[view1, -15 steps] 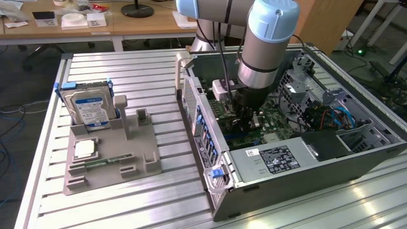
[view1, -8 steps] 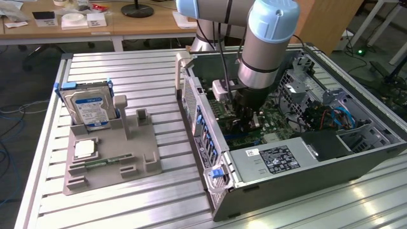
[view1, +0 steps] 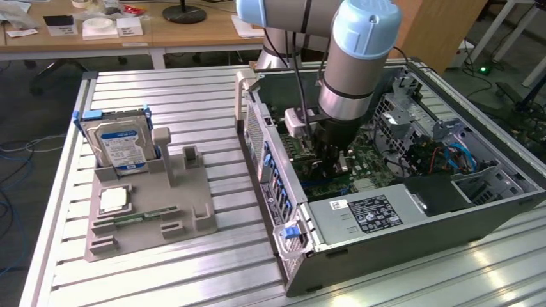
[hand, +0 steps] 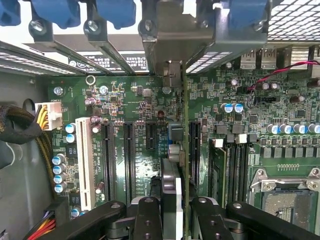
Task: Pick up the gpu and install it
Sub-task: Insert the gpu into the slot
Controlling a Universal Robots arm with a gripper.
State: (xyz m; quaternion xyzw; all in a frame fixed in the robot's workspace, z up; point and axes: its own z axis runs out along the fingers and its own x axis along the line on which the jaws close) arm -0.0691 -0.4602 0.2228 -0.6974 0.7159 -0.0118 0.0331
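Both jaws clamp the gpu (hand: pixel 172 185) edge-on above the motherboard (hand: pixel 140 105).

Wooden desks (view1: pixel 128 39) behind, grey floor (view1: pixel 25 185) with cables.

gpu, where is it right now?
The gpu is clamped edge-on in the gripper, standing upright over the motherboard slots inside the open computer case, on the exterior view's right, away from the grey parts holder.

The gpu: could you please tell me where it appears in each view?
Exterior view: the gpu hangs under the gripper, inside the open computer case.
Wrist view: seen edge-on between the gripper's fingers, running up the picture's middle.
Shared landmark: the green motherboard.
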